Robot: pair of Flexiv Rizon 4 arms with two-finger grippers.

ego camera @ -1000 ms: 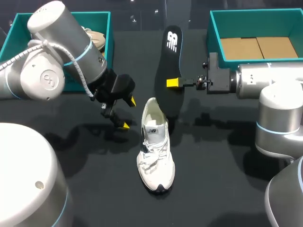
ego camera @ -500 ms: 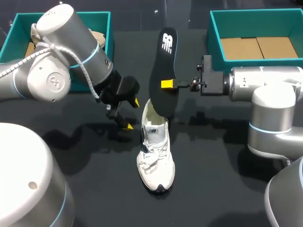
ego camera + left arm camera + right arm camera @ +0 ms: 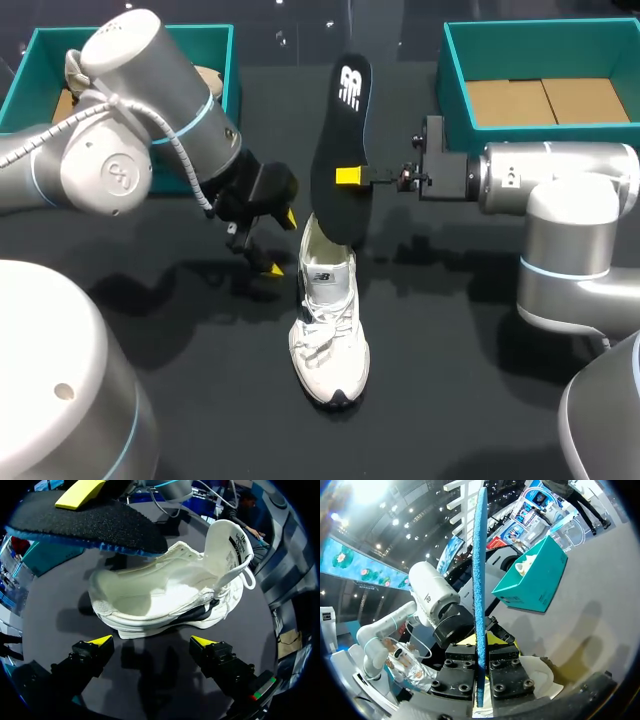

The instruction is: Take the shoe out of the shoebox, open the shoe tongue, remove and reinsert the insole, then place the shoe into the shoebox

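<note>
Right fingers (image 3: 347, 177) pinch the flat black foam insole (image 3: 338, 120), its end just over the heel opening of the white lace-up sneaker (image 3: 328, 320); left fingers (image 3: 268, 267) gape wide, empty, beside that heel.

A white lace-up sneaker (image 3: 328, 335) sits upright on its sole, just ahead of the left claw (image 3: 278, 243), with its tongue lifted. A black insole (image 3: 340, 150) with a blue underside stands on end, pinched in the right claw (image 3: 346, 177), its lower tip at the sneaker's heel opening. A teal shoebox (image 3: 455, 75) lies behind that claw.
</note>
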